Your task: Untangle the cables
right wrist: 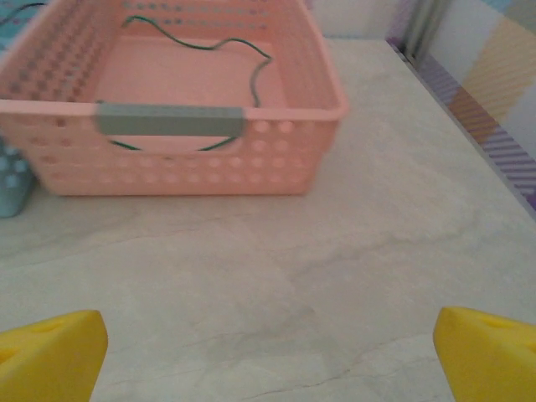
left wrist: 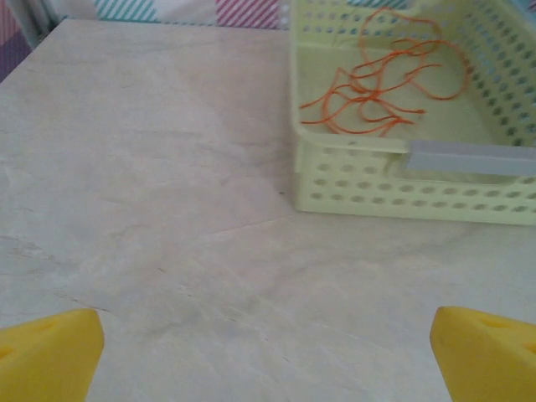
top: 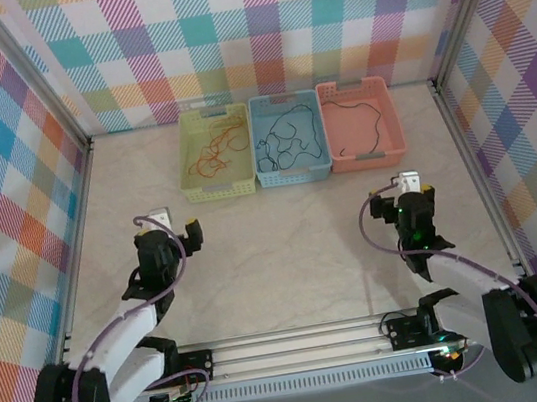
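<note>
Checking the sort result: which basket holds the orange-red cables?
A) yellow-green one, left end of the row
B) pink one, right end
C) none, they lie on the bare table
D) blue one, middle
A: the orange-red cables lie in a loose tangle on the floor of the yellow-green basket, the leftmost of the three. The left wrist view shows them inside its perforated walls too.

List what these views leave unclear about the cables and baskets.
- Top view: the orange cable, black cable and green cable are too thin to show any knots.
- Left wrist view: the yellow basket runs off the top and right edges, hiding part of its floor.
- Right wrist view: the near wall of the pink basket and its grey strip hide part of the green cable; the blue basket is cut by the left edge.
</note>
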Controlling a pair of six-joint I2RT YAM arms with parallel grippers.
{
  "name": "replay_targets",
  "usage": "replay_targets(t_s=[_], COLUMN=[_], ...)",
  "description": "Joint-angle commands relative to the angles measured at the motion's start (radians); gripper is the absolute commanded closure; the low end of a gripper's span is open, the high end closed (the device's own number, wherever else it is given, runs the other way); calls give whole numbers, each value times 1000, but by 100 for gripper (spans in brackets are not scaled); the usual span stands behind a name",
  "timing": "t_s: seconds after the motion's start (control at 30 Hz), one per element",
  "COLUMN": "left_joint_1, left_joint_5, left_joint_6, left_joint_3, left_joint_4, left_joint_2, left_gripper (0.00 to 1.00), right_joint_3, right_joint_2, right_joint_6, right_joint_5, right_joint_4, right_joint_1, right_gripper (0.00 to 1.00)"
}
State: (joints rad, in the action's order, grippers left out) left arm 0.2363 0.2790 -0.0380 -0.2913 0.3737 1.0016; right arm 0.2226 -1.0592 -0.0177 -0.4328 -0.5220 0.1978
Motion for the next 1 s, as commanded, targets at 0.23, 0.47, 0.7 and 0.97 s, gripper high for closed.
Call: replay_targets(t_s=[0.23, 0.47, 0.7, 0.97], left_joint_1=[-109, -173, -151, -179], left_joint_5=[-112, -211, -261, -240], left_joint_6=[83, 68, 118, 74], left_joint_3=[-58, -92, -54, -137], left_joint_4=[359, 415, 554, 420], left_joint_2=[334, 452, 545, 565], left_gripper=[0, 0, 0, 0], right_joint_3=[7, 59, 56, 178], right_joint_2=[-240, -381, -464, -475], right_joint_6=[5, -18, 63, -16], right_joint_5=[36, 165, 286, 325], right_joint_4=[-432, -470, -545, -326], right_joint_1=[-71, -118, -99, -170], right_gripper=[0, 0, 2, 0])
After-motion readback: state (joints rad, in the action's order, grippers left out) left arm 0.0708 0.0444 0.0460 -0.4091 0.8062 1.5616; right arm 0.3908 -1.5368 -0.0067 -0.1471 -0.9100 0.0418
